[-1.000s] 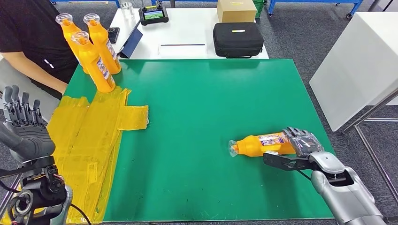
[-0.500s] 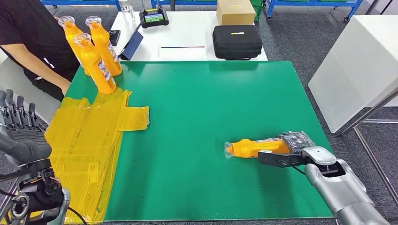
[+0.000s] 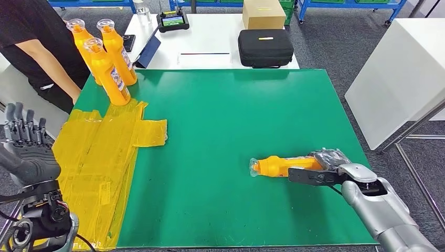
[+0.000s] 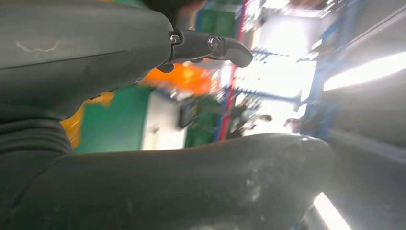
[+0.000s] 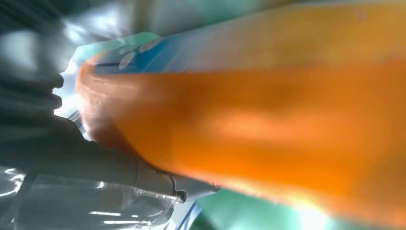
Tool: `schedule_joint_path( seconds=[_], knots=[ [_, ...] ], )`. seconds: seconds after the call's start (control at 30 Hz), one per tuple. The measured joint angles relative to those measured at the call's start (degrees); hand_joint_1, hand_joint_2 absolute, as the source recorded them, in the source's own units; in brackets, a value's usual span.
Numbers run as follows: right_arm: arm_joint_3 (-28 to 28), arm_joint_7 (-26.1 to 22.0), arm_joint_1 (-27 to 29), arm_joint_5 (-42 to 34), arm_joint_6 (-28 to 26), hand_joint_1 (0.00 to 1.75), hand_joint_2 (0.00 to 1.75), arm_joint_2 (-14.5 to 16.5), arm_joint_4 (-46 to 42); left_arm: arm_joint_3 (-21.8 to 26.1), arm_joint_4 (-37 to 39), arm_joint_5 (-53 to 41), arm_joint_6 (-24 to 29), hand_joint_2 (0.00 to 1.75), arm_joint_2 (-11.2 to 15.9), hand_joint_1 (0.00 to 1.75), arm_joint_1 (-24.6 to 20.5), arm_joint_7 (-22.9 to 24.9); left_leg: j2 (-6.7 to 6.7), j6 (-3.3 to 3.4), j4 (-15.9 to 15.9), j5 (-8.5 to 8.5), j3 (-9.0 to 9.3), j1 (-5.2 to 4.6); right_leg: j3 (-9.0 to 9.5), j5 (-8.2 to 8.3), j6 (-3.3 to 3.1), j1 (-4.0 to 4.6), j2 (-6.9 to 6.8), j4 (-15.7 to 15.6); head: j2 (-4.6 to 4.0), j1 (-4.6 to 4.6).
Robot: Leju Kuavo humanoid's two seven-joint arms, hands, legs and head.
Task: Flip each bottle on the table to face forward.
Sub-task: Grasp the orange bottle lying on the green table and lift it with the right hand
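An orange bottle (image 3: pixel 283 165) lies on its side on the green mat (image 3: pixel 225 126), clear cap pointing left. My right hand (image 3: pixel 328 167) grips its base end, the black wrist-camera mount along its near side. Close up, in the right wrist view, the orange bottle (image 5: pixel 268 110) sits against my palm. Three more orange bottles (image 3: pixel 107 63) stand upright at the mat's far left corner. My left hand (image 3: pixel 26 152) hangs raised off the table's left edge, fingers straight and apart, holding nothing.
A person in black (image 3: pixel 31 47) stands at the far left by the upright bottles. Yellow tape sheets (image 3: pixel 105 157) cover the mat's left side. Behind, a white table (image 3: pixel 210 39) carries a black case (image 3: pixel 265 46), a cardboard box and a controller. A white cabinet (image 3: pixel 399 73) stands right.
My right hand has turned the lying bottle about its long axis, so its label no longer faces up, and drawn it slightly left and nearer. The person's arm shifted.
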Motion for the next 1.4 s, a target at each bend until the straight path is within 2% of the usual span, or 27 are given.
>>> schedule_joint_path(
  seconds=[0.07,0.13,0.5,0.57,0.63,0.73,0.8,0.83,0.97,1.13,1.27,1.4],
  knots=[
    [-2.3,-1.8,1.5,-7.2,2.0,1.75,1.75,0.2,-1.8,-0.1,0.0,1.1,-1.9,0.00,0.0,0.00,0.7,2.3,0.03,-0.06,0.0,-0.07,-0.01,0.04,0.05,0.00,0.00,0.03,0.06,0.0,0.00,0.01],
    [-4.1,-2.6,2.9,-11.0,3.3,1.75,1.75,0.5,-3.6,-0.2,0.0,1.6,-3.0,0.00,0.0,0.00,1.2,3.1,0.15,-0.13,0.0,-0.17,0.00,0.06,0.06,0.00,-0.01,0.04,0.22,-0.1,0.00,-0.01],
    [-6.5,-2.6,5.3,-12.0,4.0,1.75,1.75,1.0,-6.5,-0.5,0.0,1.8,-3.3,0.00,0.0,0.00,1.8,3.3,0.25,-0.13,0.0,-0.19,0.05,0.06,0.05,0.01,0.00,0.05,0.35,-0.1,0.00,0.00],
    [-7.3,-4.1,6.0,-15.5,4.8,1.75,1.75,1.2,-7.5,-0.6,0.0,3.3,-4.5,0.87,0.1,0.00,1.9,4.4,0.24,-0.12,0.0,-0.19,0.00,0.06,0.04,0.01,0.00,0.04,0.34,-0.1,0.00,-0.01],
    [-8.5,-7.1,7.3,-27.6,8.8,1.75,1.75,1.8,-10.0,-1.1,0.2,7.5,-7.3,1.75,0.2,0.00,2.3,6.5,0.19,-0.12,0.0,-0.17,-0.20,0.05,-0.08,0.02,0.00,0.00,0.32,0.0,-0.01,0.00],
    [-9.0,-9.5,8.1,-51.9,14.9,1.75,1.75,2.9,-15.8,-3.7,0.8,12.3,-11.0,1.75,0.5,0.00,2.6,7.3,0.25,-0.06,0.0,-0.04,-0.62,0.00,-0.58,0.11,0.02,-0.09,0.35,0.0,0.00,-0.09],
    [-9.0,-9.3,6.8,-62.1,16.0,1.75,1.75,3.3,-19.9,-6.3,1.2,12.8,-12.2,1.75,0.5,0.00,2.1,6.6,0.24,-0.02,0.0,0.05,-0.68,-0.03,-0.73,0.12,0.02,-0.09,0.32,0.1,0.00,-0.09],
    [-9.0,-8.9,6.0,-64.9,16.2,1.75,1.75,3.3,-21.6,-7.6,1.2,12.5,-12.5,1.75,0.5,0.00,1.9,6.2,0.20,-0.02,0.0,0.07,-0.69,-0.03,-0.74,0.12,0.03,-0.09,0.28,0.1,0.00,-0.07],
    [-8.6,-7.9,3.7,-68.3,15.8,1.75,1.75,3.3,-26.4,-12.8,1.1,8.5,-13.0,1.75,0.5,0.00,1.1,4.7,0.11,-0.01,0.0,0.08,-0.78,-0.03,-0.74,0.11,0.04,-0.09,0.20,0.1,0.00,-0.07],
    [-7.9,-7.9,3.0,-70.2,15.1,1.75,1.75,3.8,-28.1,-17.5,0.9,6.0,-13.2,1.75,0.4,0.00,0.3,3.9,0.08,0.01,0.0,0.06,-0.93,-0.03,-0.84,0.10,0.04,-0.11,0.16,0.1,0.00,-0.06],
    [-7.0,-7.5,1.4,-72.9,15.0,1.75,1.75,5.9,-28.1,-21.0,0.8,4.5,-13.6,1.75,0.0,0.00,-0.9,3.6,0.08,0.01,0.0,0.07,-0.94,-0.03,-0.87,0.11,0.04,-0.10,0.15,0.1,0.00,-0.07],
    [-6.8,-6.4,-0.6,-78.2,15.0,1.75,1.75,9.4,-27.9,-25.6,-0.1,-0.4,-14.2,1.75,-0.6,0.00,-3.0,2.6,0.06,-0.01,0.0,0.09,-0.96,-0.02,-0.90,0.11,0.04,-0.09,0.15,0.1,0.00,-0.08]
  ],
)
